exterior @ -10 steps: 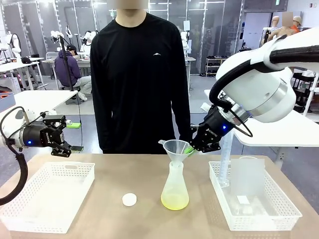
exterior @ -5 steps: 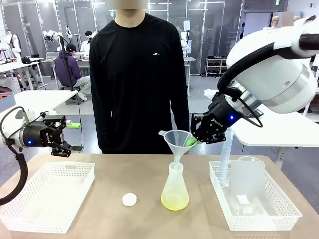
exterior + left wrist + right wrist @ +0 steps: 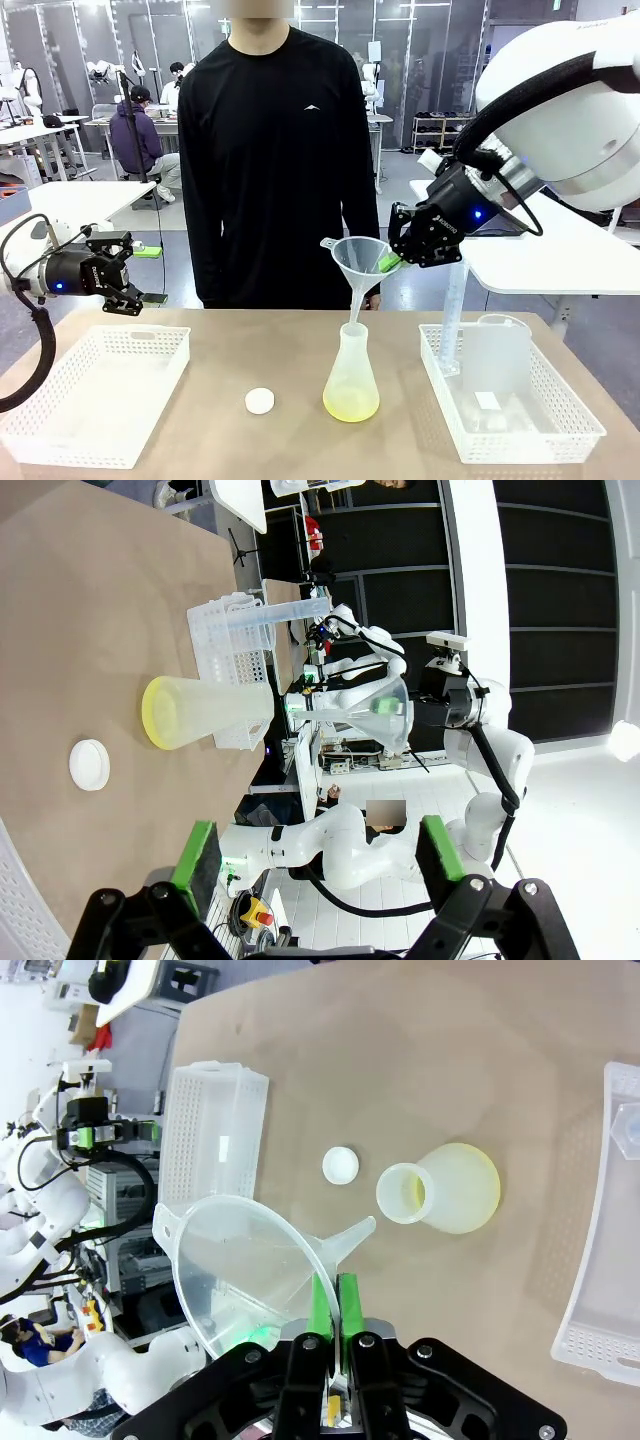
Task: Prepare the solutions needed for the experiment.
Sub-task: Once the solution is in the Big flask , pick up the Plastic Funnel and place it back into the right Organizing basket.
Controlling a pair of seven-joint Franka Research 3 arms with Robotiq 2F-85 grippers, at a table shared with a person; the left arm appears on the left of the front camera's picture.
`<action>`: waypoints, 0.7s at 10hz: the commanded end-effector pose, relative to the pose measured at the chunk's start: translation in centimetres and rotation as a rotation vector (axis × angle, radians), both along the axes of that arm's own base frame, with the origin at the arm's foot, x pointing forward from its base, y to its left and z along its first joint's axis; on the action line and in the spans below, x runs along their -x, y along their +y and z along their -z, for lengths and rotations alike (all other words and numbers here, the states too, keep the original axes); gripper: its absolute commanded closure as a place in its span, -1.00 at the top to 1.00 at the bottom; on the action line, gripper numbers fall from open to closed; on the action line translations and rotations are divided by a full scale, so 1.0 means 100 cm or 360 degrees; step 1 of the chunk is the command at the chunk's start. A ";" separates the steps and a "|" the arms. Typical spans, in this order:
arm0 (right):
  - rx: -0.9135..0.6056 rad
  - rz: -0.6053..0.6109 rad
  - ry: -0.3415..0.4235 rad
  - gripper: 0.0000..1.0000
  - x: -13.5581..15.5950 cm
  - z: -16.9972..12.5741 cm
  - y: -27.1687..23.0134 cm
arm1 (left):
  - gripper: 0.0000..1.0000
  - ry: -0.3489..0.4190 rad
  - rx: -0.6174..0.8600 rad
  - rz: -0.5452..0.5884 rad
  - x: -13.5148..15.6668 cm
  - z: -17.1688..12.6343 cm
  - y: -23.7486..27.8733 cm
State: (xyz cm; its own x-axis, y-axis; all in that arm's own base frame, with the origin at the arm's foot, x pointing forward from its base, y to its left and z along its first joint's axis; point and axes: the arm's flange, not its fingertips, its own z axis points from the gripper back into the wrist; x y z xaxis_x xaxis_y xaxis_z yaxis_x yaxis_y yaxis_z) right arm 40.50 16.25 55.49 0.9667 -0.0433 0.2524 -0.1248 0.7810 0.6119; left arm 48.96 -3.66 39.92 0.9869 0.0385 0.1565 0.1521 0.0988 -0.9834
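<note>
Right arm and funnel are up since 1 s ago, spout drawn up out of the flask.

Front: right gripper (image 3: pixel 392 262) pinches the rim of the clear funnel (image 3: pixel 358 262), which is tilted, spout tip level with the mouth of the conical flask (image 3: pixel 351 360). Pale yellow-green solution (image 3: pixel 351 406) lies in the flask bottom, mid-table, between 2 white baskets (image 3: pixel 95 440). White cap (image 3: pixel 259 401) sits left of the flask. Left gripper (image 3: pixel 135 272) hovers past the left basket's far end.

Left wrist: 2 green pads (image 3: pixel 200 852) spread wide, nothing held.

Right wrist: pads narrow on the funnel wall; spout tip just beside the flask mouth, not in it.
</note>
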 end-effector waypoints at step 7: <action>-0.0031 -0.0033 0.0031 -1.00 0.017 -0.004 -0.086 | 1.00 0.0014 -0.0006 -0.0007 0.000 -0.002 -0.001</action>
State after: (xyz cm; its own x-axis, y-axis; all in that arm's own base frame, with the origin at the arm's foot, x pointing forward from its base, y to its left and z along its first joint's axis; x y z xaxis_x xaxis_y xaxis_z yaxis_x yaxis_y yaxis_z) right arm 39.30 9.66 55.63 0.9709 -0.0462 0.2349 -0.1182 0.7605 0.6385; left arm 48.96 -3.65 39.91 0.9869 0.0387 0.1565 0.1520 0.0988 -0.9834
